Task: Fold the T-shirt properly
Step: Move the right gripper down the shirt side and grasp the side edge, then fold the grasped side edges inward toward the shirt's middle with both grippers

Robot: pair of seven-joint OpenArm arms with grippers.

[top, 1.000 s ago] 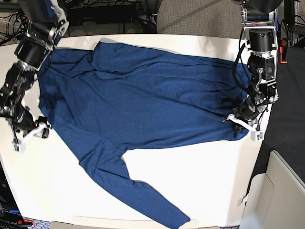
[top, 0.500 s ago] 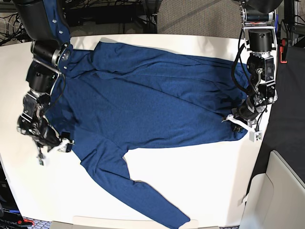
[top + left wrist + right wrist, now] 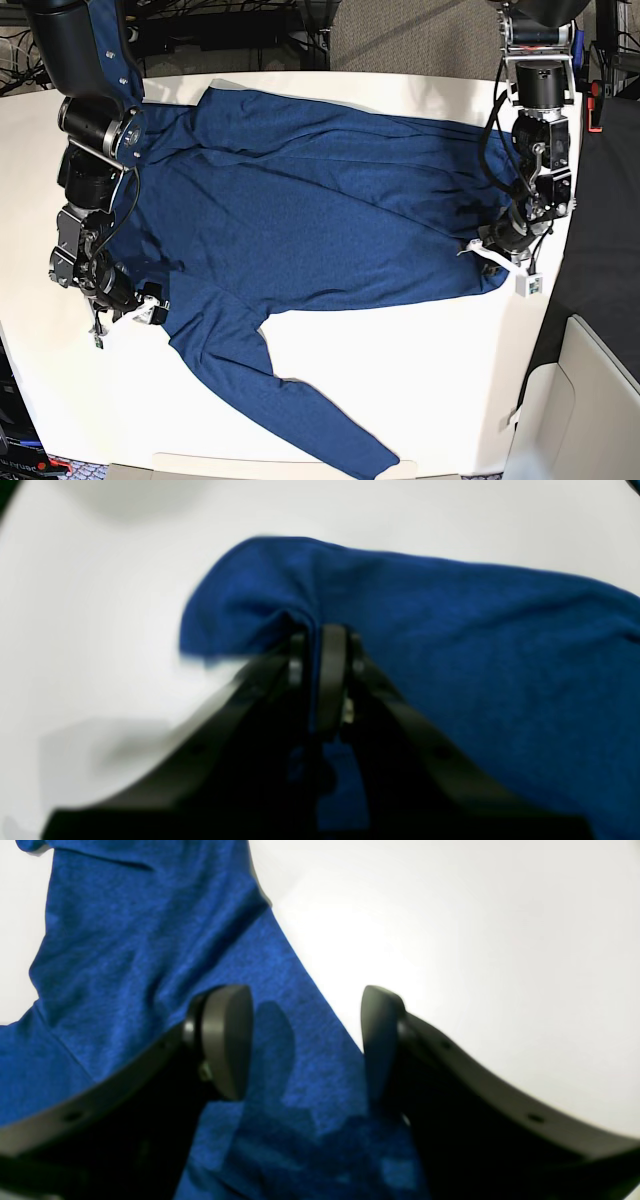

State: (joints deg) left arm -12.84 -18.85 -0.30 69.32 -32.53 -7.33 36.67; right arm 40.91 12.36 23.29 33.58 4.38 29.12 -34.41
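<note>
On the white table (image 3: 420, 380) the T-shirt (image 3: 320, 200) lay spread almost flat, body across the middle, one long sleeve trailing toward the near edge; the far side showed a few soft ridges, that side and its sleeve already folded over the body.

Left gripper (image 3: 497, 250) (on the base view's right) was clenched on the garment's corner by the table's edge; the wrist view showed a pinch of blue knit drawn up between the closed pads (image 3: 331, 680), with the cloth tenting slightly above the table (image 3: 100, 605).

Right gripper (image 3: 130, 305) sat low at the opposite side, near where the trailing sleeve meets the body; its pads (image 3: 227, 1040) stood wide apart, one over the cloth and one about at the fabric's edge, with bare table (image 3: 475, 940) beyond; nothing held. I could not tell from these views whether the tips were touching the cloth or hovering just above it.

My reading: the far side already folded, securing two grip points before the next fold, of the near side; one side taken, the other being lined up.

Next move, as I judged it: lower the right claw so the lower pad slides under the edge, then close on a single clean bite of fabric; only then lift both sides together. Risk noted: the knit looked limp, so a shallow bite could slip or gather extra layers.
</note>
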